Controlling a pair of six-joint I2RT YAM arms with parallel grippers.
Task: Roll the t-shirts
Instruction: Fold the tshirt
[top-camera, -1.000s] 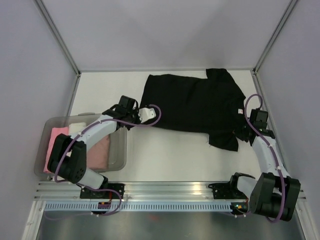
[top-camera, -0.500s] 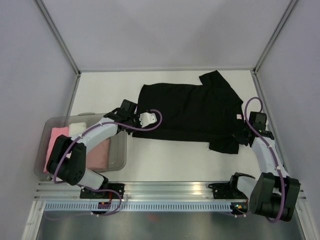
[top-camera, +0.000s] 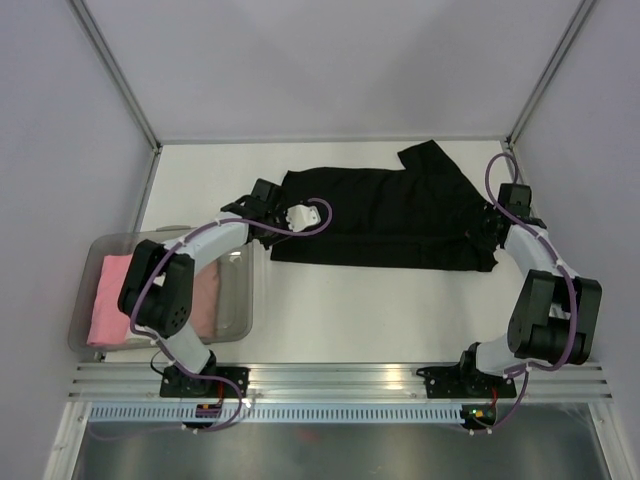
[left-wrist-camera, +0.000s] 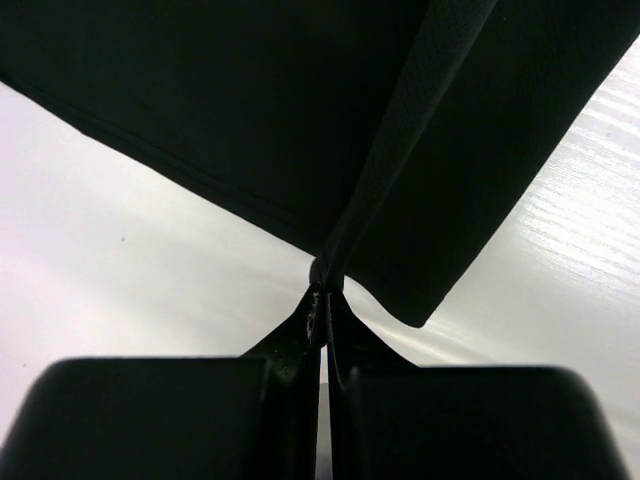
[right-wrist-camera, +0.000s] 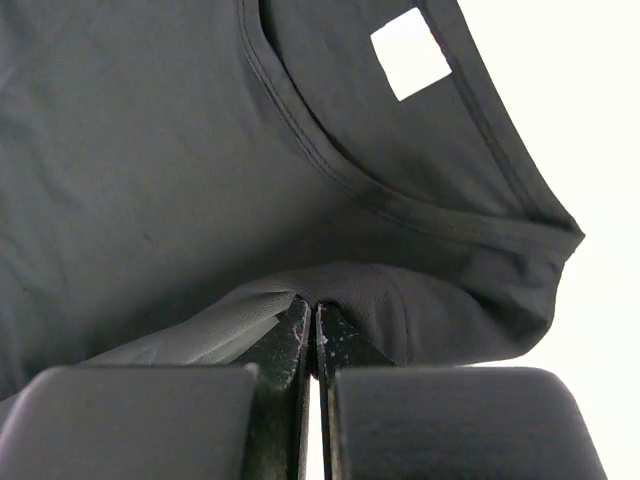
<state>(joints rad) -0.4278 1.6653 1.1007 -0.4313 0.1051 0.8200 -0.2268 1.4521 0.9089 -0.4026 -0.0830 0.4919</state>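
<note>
Black t-shirt (top-camera: 390, 215) bears a plain white neck label (right-wrist-camera: 411, 54); left gripper (left-wrist-camera: 324, 286) and right gripper (right-wrist-camera: 310, 306) each pinch its cloth.

- Clear plastic bin (top-camera: 244, 300) is recorded at 8 o'clock of the overhead view. It is set on the white table (top-camera: 350, 310), hard by the table's left edge.
- Two aluminium posts are noted at the far corners, the left post (top-camera: 115, 75) at 11 o'clock and the right post (top-camera: 545, 70) at 1 o'clock.
- A pale lilac back panel (top-camera: 330, 60) is seen between them at 12 o'clock.
- An aluminium rail (top-camera: 340, 378) is laid along the near edge at 6 o'clock. A slotted white strip (top-camera: 340, 411) is fixed just below it.
</note>
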